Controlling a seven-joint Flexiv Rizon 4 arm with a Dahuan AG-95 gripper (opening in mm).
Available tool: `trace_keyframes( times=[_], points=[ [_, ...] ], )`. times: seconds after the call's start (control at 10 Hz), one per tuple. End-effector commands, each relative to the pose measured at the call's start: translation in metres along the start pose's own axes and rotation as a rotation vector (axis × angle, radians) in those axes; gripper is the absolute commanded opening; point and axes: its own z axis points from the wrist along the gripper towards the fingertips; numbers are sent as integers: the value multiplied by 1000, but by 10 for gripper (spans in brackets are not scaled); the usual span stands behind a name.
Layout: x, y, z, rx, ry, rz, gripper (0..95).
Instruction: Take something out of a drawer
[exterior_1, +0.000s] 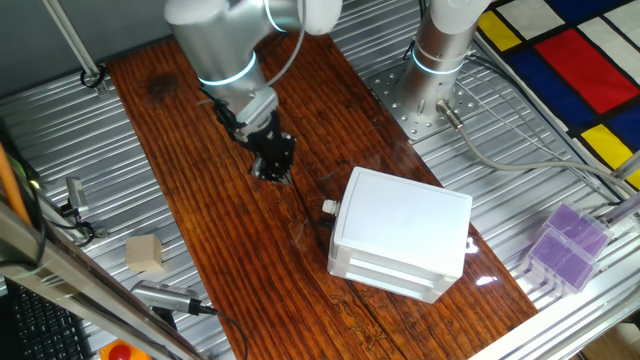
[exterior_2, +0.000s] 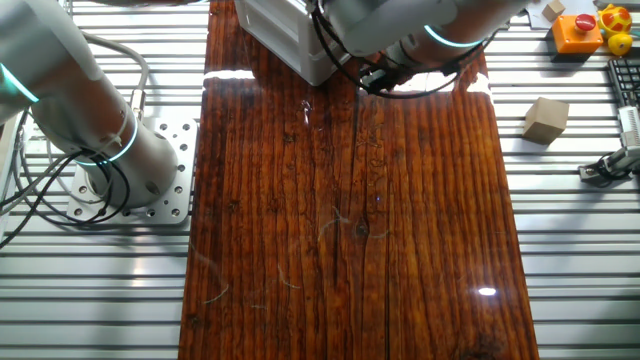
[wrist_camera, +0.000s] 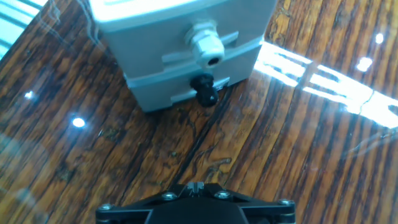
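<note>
Pincer moving, short of the drawer, drawer shut.

My pincer (exterior_1: 272, 166) hangs over the wooden surface (exterior_1: 220, 230), near the white box (exterior_1: 405, 232); the top drawer (wrist_camera: 180, 37) and its pale knob (wrist_camera: 207, 48) face it. The fingers are closed. No yellow block visible to me.

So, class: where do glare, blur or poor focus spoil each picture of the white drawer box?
Hand view: the white plastic two-drawer box is soft and out of focus, with bright glare streaks on the dark varnished wooden tabletop. One fixed view: a small glare patch beside the box. The other fixed view: a glare band along the board's far edge.
</note>
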Motion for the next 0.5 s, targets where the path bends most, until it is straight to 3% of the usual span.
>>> trace_keyframes(
  times=[0.1, 0.2, 0.5],
  points=[
    [-5, -2, 5, 3, 5, 1, 0],
    [-8, -3, 8, 5, 6, -6, 190],
    [-11, -5, 12, 7, 2, -11, 190]
  ],
)
